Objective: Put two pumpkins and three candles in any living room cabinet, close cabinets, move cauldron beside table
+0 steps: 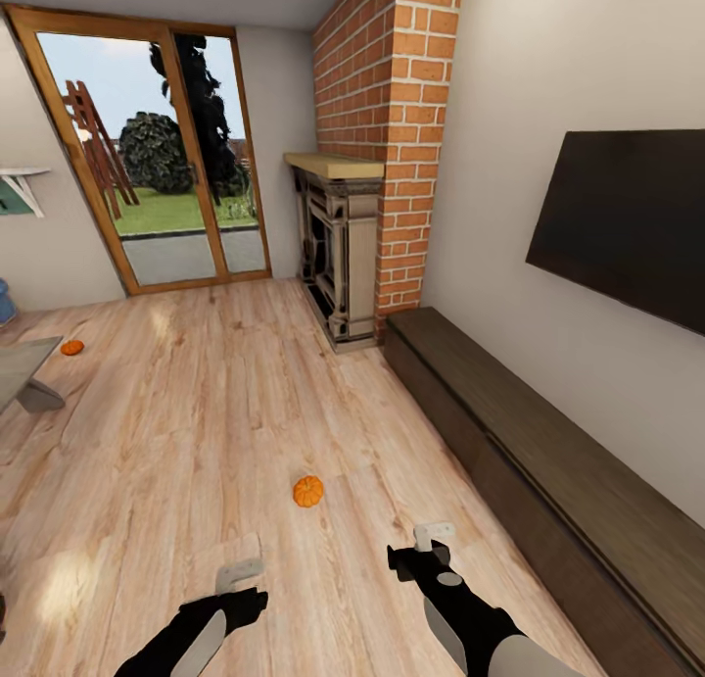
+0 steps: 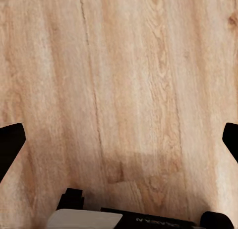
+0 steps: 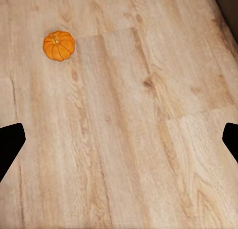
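While both arms hang low over the wood floor (image 1: 196, 432), nothing's been picked up yet. The left tool (image 1: 240, 571) and the right tool (image 1: 433, 540) both have their fingers spread wide with only bare planks between them, going by the wrist views. The near pumpkin (image 1: 307, 491) sits on the floor just ahead of the robot, between the two arms and a bit closer to the right one; the right wrist view catches it (image 3: 59, 45) well off to one side of the finger line, so that tool isn't lined up on it. A second pumpkin (image 1: 71, 347) lies far off to the left, near the corner of the worktop (image 1: 22, 368). The long dark cabinet (image 1: 548, 461) runs along the right wall past the fireplace (image 1: 338, 256), and its fronts look shut from here. My guess on risks: that pumpkin is round and loose on a slick floor, so coming down off-centre could nudge it and send it rolling. It's also a low reach, so the fingers could jam into the planks. And with the cabinet closed, grabbing first means opening a drawer one-handed.
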